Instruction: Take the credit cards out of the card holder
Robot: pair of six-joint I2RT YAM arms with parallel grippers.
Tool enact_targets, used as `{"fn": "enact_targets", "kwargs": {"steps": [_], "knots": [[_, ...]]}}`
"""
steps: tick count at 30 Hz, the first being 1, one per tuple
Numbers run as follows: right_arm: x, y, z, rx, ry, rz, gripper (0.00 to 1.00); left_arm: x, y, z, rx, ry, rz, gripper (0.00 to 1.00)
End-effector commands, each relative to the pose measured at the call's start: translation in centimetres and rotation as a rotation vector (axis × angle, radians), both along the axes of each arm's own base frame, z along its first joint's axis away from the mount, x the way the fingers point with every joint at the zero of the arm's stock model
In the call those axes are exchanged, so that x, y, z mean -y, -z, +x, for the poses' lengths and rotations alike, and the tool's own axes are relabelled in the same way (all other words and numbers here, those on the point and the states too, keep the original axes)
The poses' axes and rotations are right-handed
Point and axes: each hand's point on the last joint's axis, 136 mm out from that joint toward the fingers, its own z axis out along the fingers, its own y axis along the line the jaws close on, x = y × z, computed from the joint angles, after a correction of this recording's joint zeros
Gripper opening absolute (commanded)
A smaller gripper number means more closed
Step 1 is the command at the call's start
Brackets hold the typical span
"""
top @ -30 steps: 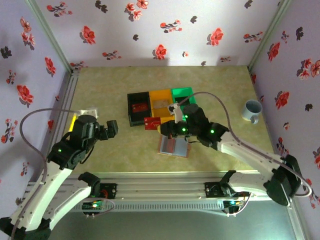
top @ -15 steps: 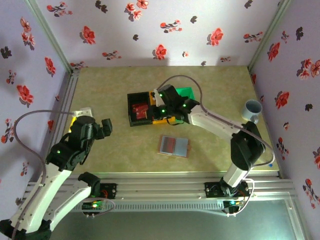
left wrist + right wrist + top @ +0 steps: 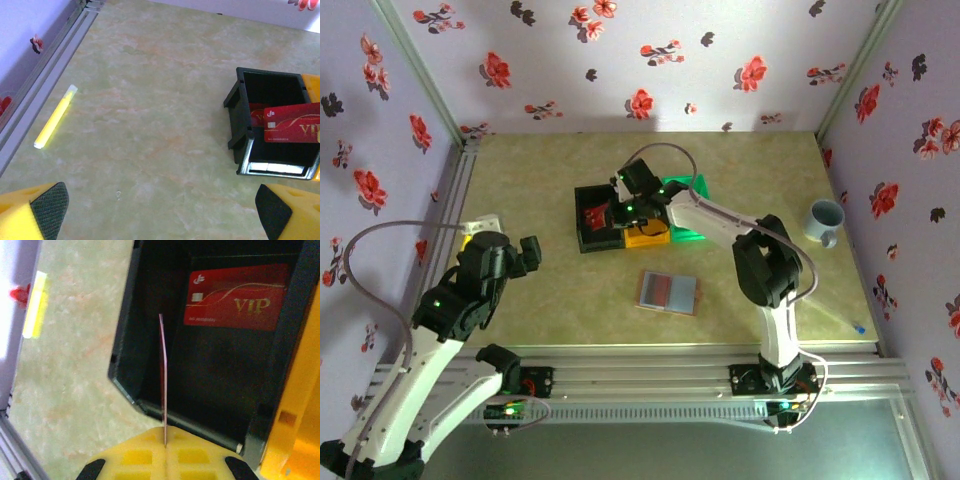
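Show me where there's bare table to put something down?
Bare: the strip between black bin and back wall, and the stretch between highlighter and black bin. Crowded: the black bin, where the right gripper holds a card.

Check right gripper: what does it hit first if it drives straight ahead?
Probably the floor of the black bin: the right gripper, shut on a red card held edge-on, points into it, beside the VIP card lying there. Depth unclear.

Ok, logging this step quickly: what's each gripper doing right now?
Left gripper: open, empty.
Right gripper: shut on a red card, held edge-on above the black bin.
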Motion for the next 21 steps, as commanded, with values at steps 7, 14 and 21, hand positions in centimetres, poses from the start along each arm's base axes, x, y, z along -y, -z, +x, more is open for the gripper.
{"fn": "enact_targets", "kwargs": {"steps": [7,14,21], "knots": [[-0.7,1.2,2.9,-0.018,0.031,-0.013,0.0,-0.8,0.1,0.1,0.005,-0.026,0.038,1.0],[-1.7,2.0,3.4,-0.044,0.026,0.005,0.0,-0.8,0.2,0.2,0.005,-0.028,0.04,1.0],[-2.3,2.5,3.9,-0.06,0.034,0.017,0.0,-1.0,0.2,0.2,0.005,-0.032,0.04,1.0]]}}
